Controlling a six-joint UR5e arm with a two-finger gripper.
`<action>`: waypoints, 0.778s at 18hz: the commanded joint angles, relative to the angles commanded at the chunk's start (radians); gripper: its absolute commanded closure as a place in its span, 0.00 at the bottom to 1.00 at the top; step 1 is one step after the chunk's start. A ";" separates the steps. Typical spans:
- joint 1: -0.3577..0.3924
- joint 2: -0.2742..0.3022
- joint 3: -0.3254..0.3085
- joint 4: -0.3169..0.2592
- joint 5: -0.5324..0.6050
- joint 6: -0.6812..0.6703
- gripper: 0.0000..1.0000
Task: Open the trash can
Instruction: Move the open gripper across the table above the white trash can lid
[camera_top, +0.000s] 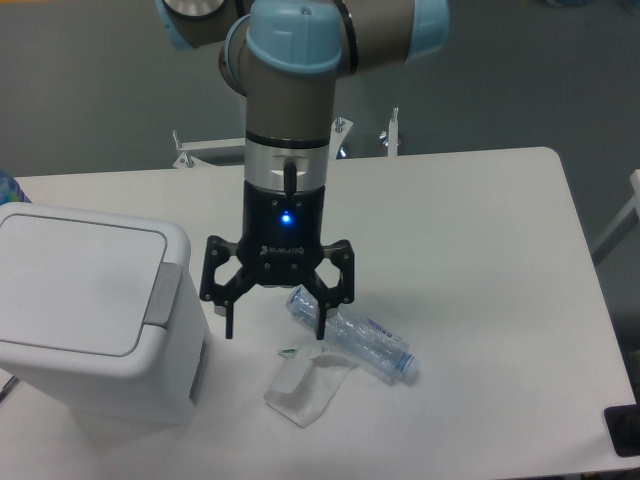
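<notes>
The trash can (90, 320) is a large white boxy bin at the left of the table. Its flat white lid (75, 280) lies closed, and the grey push tab (163, 295) runs along the lid's right edge. My gripper (275, 332) hangs tilted to the right of the can, over the table. Its two black fingers are spread wide with nothing between them. The left fingertip (229, 330) is a short way right of the can's side, apart from it.
A crushed clear plastic bottle (352, 334) lies on the white table (480, 250) just right of and behind my right finger. A crumpled clear wrapper (305, 388) lies below the gripper. A dark object (625, 430) sits at the table's right front edge.
</notes>
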 joint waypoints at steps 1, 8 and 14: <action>-0.008 0.012 -0.018 -0.002 0.002 0.000 0.00; -0.034 0.077 -0.052 -0.003 0.006 -0.083 0.00; -0.077 0.069 -0.068 -0.003 0.008 -0.095 0.00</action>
